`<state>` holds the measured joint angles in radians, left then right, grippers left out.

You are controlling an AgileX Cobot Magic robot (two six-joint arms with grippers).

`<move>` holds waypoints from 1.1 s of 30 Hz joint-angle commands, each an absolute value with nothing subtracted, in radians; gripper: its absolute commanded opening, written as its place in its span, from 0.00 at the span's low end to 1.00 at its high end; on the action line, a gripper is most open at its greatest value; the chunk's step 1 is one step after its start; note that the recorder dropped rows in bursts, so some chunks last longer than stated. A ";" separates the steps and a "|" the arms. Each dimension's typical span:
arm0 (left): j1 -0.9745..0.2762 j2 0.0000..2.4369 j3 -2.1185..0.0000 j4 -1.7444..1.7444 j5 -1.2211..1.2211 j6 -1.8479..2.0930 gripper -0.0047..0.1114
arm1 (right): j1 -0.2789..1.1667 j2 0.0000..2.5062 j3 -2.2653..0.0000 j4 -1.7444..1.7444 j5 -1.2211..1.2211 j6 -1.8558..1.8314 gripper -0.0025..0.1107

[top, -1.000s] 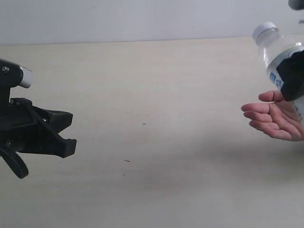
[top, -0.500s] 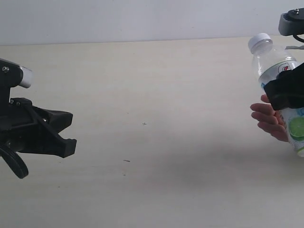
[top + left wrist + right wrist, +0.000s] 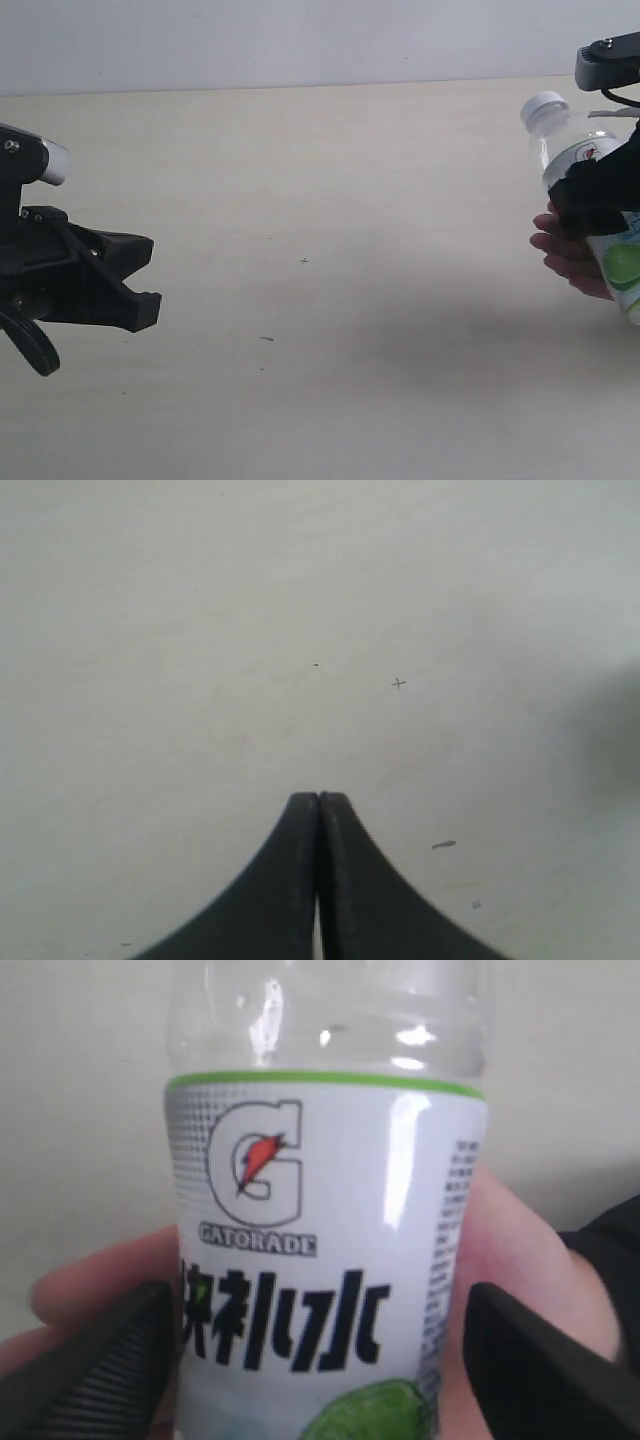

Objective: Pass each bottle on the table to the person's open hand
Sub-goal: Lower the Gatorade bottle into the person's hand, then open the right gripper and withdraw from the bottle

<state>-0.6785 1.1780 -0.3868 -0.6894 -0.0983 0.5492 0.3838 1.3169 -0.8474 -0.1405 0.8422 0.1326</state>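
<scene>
The green-lime bottle (image 3: 575,150) has a white cap and leans at the right edge of the exterior view. My right gripper (image 3: 592,196) is opening around its label. The person's open hand (image 3: 565,252) lies right behind and under the bottle, fingers touching it. In the right wrist view the bottle (image 3: 320,1210) fills the frame between my gripper's (image 3: 320,1325) black fingers (image 3: 90,1360). The hand (image 3: 520,1250) wraps behind it. My left gripper (image 3: 148,282) hangs shut and empty over the table (image 3: 350,180) at the left; its tips (image 3: 319,802) are pressed together. The other bottles are out of view.
The pale tabletop carries only a few tiny dark specks (image 3: 303,261) near the middle. A grey wall (image 3: 300,40) runs along the table's far edge.
My right gripper has brought the bottle down from above the open palm into the hand, whose fingers now sit behind it. The left arm has not moved.
</scene>
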 commanded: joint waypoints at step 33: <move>-0.675 1.173 -0.382 -0.691 -0.103 0.544 0.04 | 0.383 0.673 -0.844 0.181 0.813 -0.106 0.02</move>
